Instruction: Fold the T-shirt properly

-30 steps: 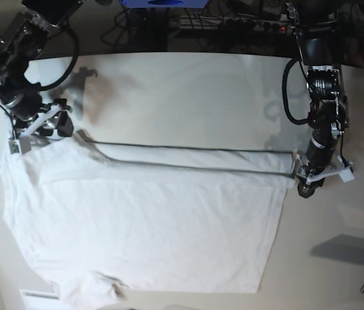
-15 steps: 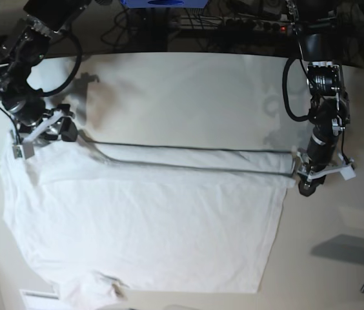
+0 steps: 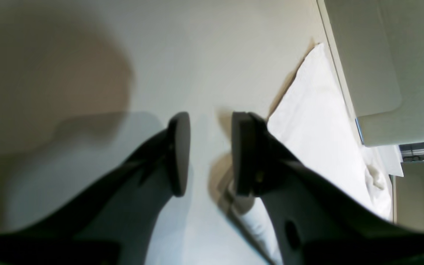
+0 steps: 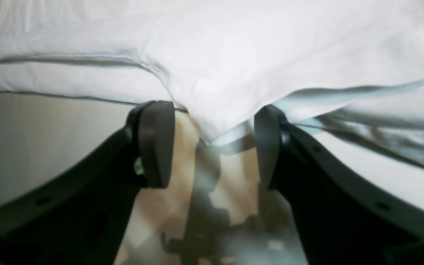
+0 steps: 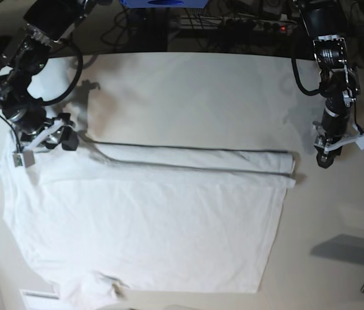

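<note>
Left claw (image 3: 206, 154) is released, empty, parked off the T-shirt (image 5: 150, 219). Right claw (image 4: 212, 143) is apart too, straddling the fold's corner without pinching. Shirt flat on the surface (image 5: 188, 97): far long edge folded in; remaining folds pending, I'd judge.

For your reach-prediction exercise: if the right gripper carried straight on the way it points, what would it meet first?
Probably the T-shirt: its folded edge lies right ahead of the open right gripper, dipping between the fingertips; depth unclear.
</note>
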Motion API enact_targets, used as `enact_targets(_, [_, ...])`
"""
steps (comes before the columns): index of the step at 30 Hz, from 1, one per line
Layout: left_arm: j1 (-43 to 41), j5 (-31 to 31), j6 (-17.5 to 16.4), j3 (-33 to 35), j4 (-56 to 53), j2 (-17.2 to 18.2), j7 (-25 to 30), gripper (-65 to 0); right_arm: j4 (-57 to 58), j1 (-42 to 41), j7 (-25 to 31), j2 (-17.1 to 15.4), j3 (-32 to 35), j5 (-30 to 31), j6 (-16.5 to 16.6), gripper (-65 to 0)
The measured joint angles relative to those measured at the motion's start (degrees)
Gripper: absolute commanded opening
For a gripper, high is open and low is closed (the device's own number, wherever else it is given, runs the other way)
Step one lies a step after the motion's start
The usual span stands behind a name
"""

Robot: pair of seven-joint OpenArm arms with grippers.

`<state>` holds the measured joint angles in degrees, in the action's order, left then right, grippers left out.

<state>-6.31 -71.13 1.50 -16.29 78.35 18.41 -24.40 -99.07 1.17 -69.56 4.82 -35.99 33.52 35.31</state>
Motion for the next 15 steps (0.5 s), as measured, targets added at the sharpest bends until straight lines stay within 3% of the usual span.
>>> enact_targets(4, [-2.2,0.0,0.0,-0.4,0.0,1.7,0.1,-45.3,0.0,0.0,0.0,0.0,0.0,0.0,0.0,-65.0])
enact_targets(15, [-7.0,1.2,0.0,-0.7,5.7,4.2,0.0,-45.9,5.4,-5.4,-2.3,0.1,0.0,0.0,0.0,-64.9])
